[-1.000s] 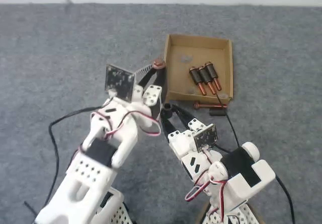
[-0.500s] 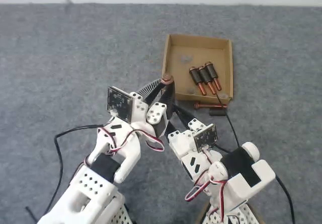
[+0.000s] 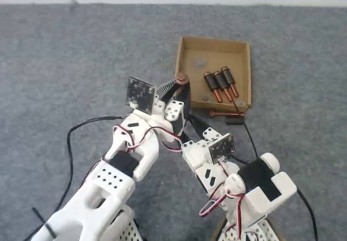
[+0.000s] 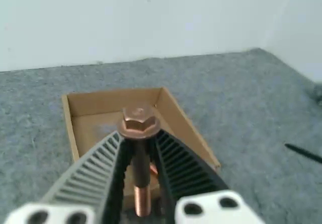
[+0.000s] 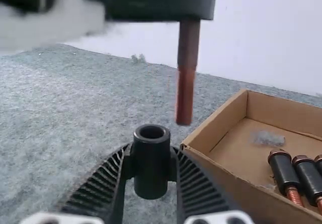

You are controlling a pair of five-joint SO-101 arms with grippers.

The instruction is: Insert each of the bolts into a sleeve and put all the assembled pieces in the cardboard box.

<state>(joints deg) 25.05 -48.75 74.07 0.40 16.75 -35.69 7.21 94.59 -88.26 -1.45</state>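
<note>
left gripper (image 4: 137, 148) pinches a bolt (image 4: 137, 124) tight between its two black fingers. the bolt stands straight up, with its wide copper head on top and its thin end pointing down. right gripper (image 5: 151, 156) squeezes a black sleeve (image 5: 150, 176). the sleeve stands up too, with its round hole facing up. in the right wrist view the thin end of the bolt hangs just above the sleeve, a little to one side of the hole. the bolt is not inside the sleeve yet, and the two do not touch. both grippers are close together, right beside the corner of the cardboard box (image 3: 185, 51) that is nearest the arms. the box sits on a grey carpet (image 3: 81, 46). three finished pieces (image 3: 220, 84) lie side by side in the box, each one a bolt pushed into a sleeve. just outside the box, along the wall nearest the arms, a loose bolt (image 3: 225, 112) lies flat on the carpet. a loose sleeve (image 3: 234, 121) lies right next to it, also on the carpet.
</note>
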